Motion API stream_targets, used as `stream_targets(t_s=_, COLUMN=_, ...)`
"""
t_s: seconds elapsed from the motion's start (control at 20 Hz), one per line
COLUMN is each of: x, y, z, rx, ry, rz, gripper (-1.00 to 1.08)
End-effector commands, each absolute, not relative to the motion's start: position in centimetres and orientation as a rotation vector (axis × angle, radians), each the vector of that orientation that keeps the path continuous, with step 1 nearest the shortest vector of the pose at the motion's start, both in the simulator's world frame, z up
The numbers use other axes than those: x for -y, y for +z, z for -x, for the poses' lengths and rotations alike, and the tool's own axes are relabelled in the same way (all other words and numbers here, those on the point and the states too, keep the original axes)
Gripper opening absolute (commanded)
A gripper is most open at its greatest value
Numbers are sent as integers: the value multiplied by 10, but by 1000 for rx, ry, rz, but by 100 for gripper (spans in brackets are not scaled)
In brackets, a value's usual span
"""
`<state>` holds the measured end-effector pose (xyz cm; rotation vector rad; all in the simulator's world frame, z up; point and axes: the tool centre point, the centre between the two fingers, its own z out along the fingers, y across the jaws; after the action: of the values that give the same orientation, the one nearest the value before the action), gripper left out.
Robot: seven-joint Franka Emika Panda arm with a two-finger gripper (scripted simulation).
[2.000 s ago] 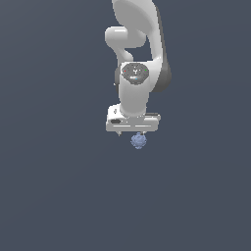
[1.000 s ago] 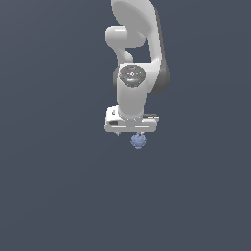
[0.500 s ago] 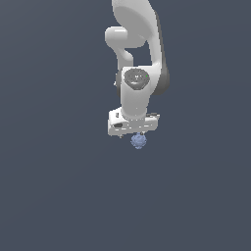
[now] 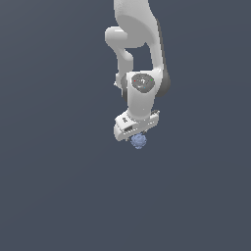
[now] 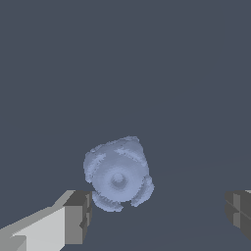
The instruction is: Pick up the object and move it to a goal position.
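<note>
the white arm (image 4: 139, 44) comes down from twelve o'clock in the exterior view, bends at a rounded elbow, and ends in a wrist that points straight down. the wrist's round face with a small red and green mark looks toward the camera. the flat body of the hand below it is tilted, its end toward the exterior view's left sitting lower than the other end.

the gripper (image 4: 137, 136) hangs over the plain dark grey floor (image 4: 59, 186). in the wrist view its fingers are spread wide: one grey pad (image 5: 77, 217) sits at about seven o'clock of the picture and the other only shows at the edge near four o'clock, with a broad gap between them.

the object (image 4: 138, 141), a small bumpy pale blue-lavender lump, shows just under the hand at six o'clock of the wrist in the exterior view. in the wrist view the object (image 5: 117, 173) lies in the gap, much closer to the seven o'clock pad, with its edge next to that pad's inner corner; whether they touch cannot be told. the far pad is well apart from it. whether the lump rests on the floor or is off it cannot be told from these views.

no container shows in either view.
</note>
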<state>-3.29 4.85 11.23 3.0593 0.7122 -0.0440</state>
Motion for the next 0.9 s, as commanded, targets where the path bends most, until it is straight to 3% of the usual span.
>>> stream_targets(t_s=0.0, x=-54, y=106, z=37, rx=-830, ry=-33, rz=-3029, gripper=100)
stream_targets(t_s=0.85, x=-70, y=90, z=50, rx=-1149, ry=-1, rz=-2924, gripper=100)
